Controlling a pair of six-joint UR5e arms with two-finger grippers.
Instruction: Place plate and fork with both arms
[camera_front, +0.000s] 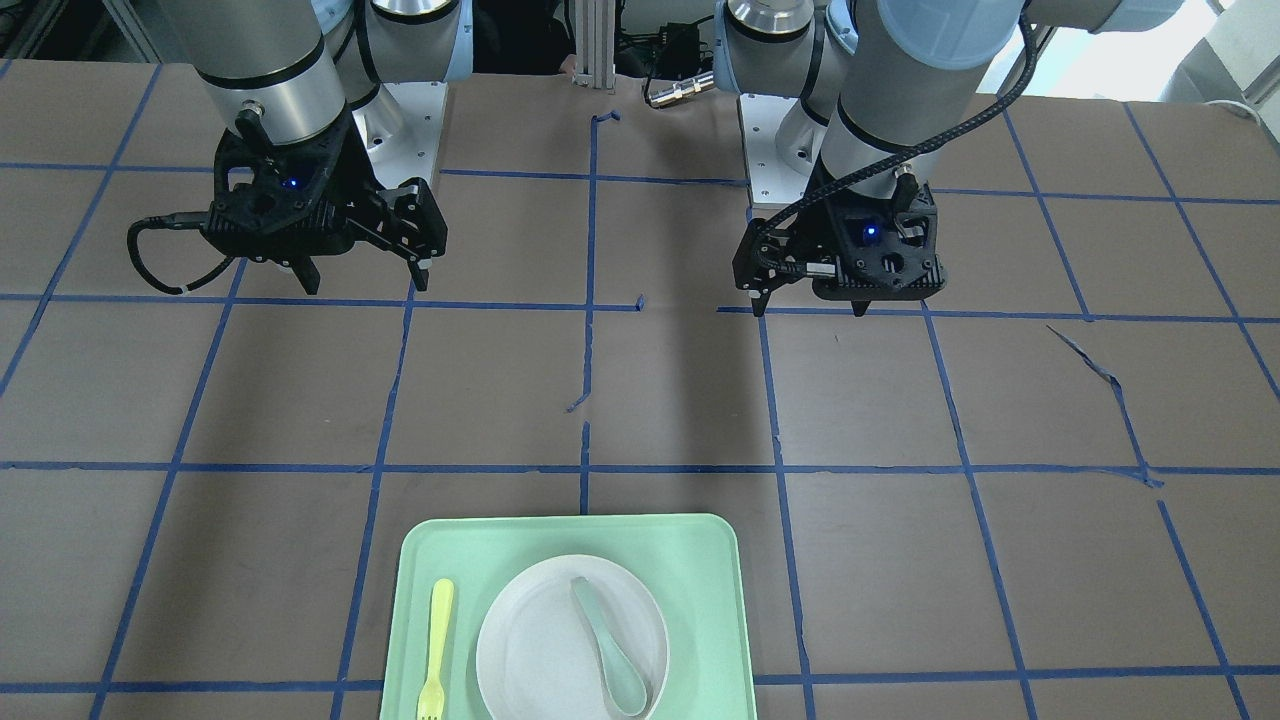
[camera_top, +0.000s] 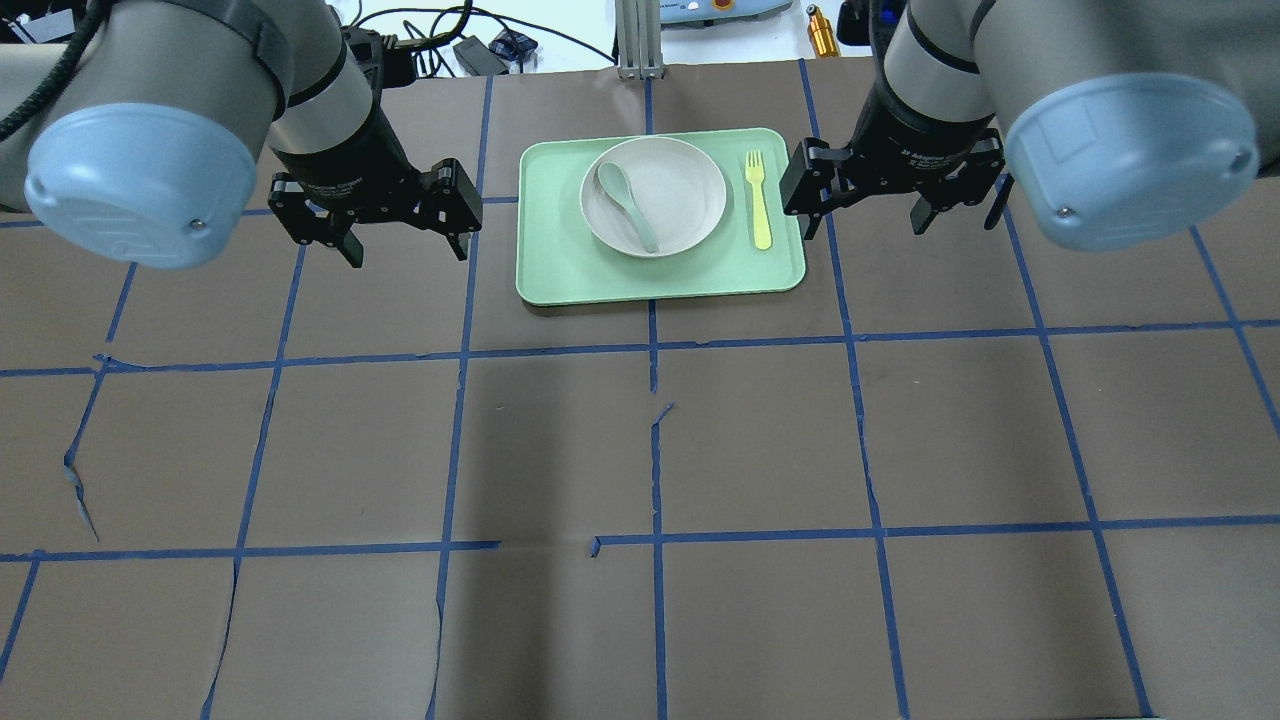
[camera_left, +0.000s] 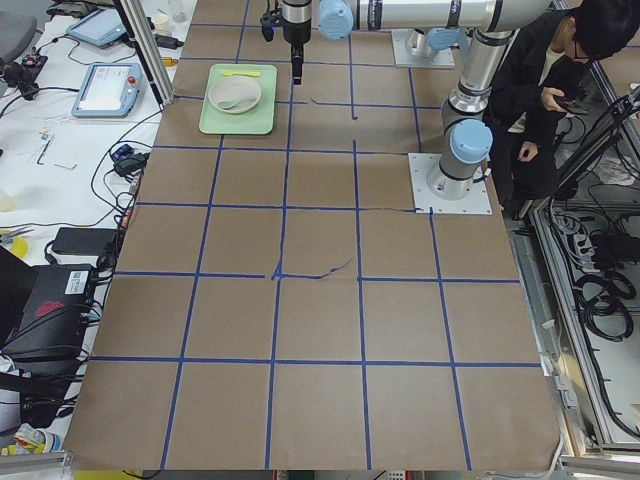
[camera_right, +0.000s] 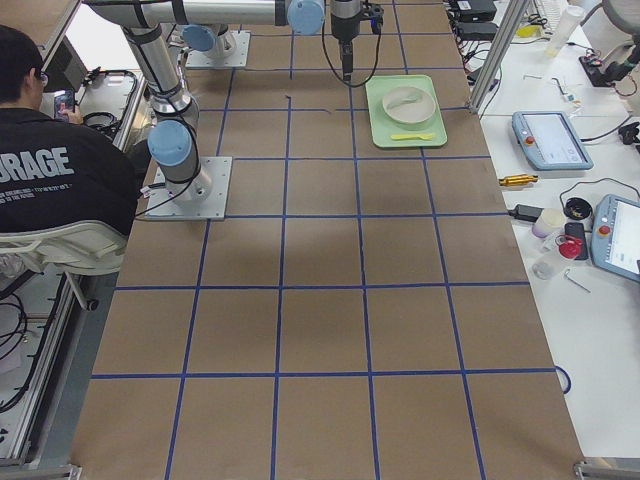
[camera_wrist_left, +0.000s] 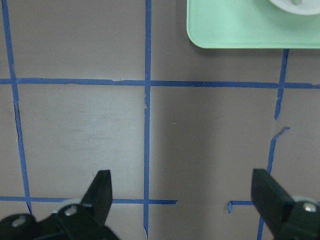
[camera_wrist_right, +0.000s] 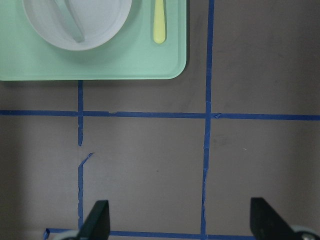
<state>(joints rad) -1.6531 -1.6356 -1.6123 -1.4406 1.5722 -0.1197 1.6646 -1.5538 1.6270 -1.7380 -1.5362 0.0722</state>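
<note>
The white plate (camera_top: 690, 190) lies on a pale green tray (camera_top: 560, 270) at the table's far middle, with a teal-grey spoon (camera_top: 628, 205) resting in it. The yellow fork (camera_top: 758, 198) lies on the tray to the plate's right, tines pointing away from me. My left gripper (camera_top: 407, 250) hovers open and empty left of the tray. My right gripper (camera_top: 865, 228) hovers open and empty just right of the tray, near the fork. The right wrist view shows the plate (camera_wrist_right: 100, 25) and the fork (camera_wrist_right: 159, 22). The left wrist view shows only the tray's corner (camera_wrist_left: 235, 25) and the plate's edge.
The brown table is marked with a blue tape grid, torn in places. A metal post (camera_top: 640, 40) and cables stand beyond the tray at the far edge. A person (camera_left: 550, 70) sits behind the robot's bases.
</note>
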